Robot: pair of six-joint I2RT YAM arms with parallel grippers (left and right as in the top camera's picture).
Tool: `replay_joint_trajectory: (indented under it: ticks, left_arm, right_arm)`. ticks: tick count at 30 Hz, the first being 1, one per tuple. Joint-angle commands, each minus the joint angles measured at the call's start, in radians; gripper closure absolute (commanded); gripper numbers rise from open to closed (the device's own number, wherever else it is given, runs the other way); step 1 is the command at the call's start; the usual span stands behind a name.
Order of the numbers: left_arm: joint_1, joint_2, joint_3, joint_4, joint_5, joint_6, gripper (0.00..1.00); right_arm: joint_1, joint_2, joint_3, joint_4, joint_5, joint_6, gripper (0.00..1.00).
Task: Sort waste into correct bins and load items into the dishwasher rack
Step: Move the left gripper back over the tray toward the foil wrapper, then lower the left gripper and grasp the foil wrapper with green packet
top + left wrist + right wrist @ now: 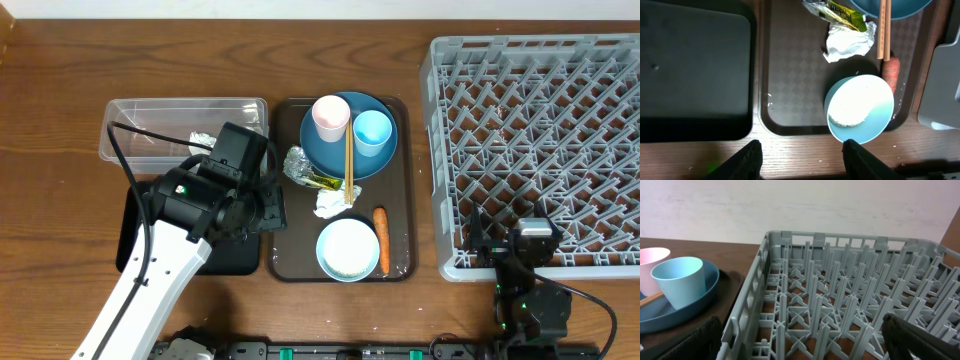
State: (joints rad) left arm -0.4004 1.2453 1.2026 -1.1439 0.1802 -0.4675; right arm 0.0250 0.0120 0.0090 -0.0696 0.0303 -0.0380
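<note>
Left wrist view shows my left gripper (802,159) partly open and empty over the brown tray's (790,75) near rim. The bowl (875,125) of rice (847,112) sits just right of it, with the carrot (891,70) alongside. A skewed pinch on the bowl's rim could tip it and scatter grains. My right gripper (805,342), also apart, hangs by the rack (840,305).

The upright pale-blue bowl (875,120) holding white rice (847,112) sits just ahead of the left fingers (752,156), with the white tissue (847,42) and carrot (891,70) beyond.
</note>
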Motion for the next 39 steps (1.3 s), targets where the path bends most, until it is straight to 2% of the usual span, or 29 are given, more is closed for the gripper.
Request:
replay_joint_trajectory:
  ticks: [1,11,23,39]
  left_arm:
    - [-0.002,-0.003,-0.006,0.007,-0.016,-0.005,0.45]
    - [-0.01,0.024,-0.006,0.068,-0.016,-0.01,0.45]
    - [-0.058,0.149,-0.006,0.2,-0.016,-0.026,0.45]
    - [-0.058,0.309,-0.006,0.2,-0.016,-0.027,0.45]
  right_arm:
    - [0.012,-0.005,-0.004,-0.001,0.006,-0.004,0.01]
    - [0.012,-0.005,-0.004,-0.001,0.006,-0.004,0.01]
    - [0.012,-0.005,-0.004,-0.001,0.006,-0.004,0.01]
    - [0.012,-0.005,-0.004,-0.001,0.006,-0.004,0.01]
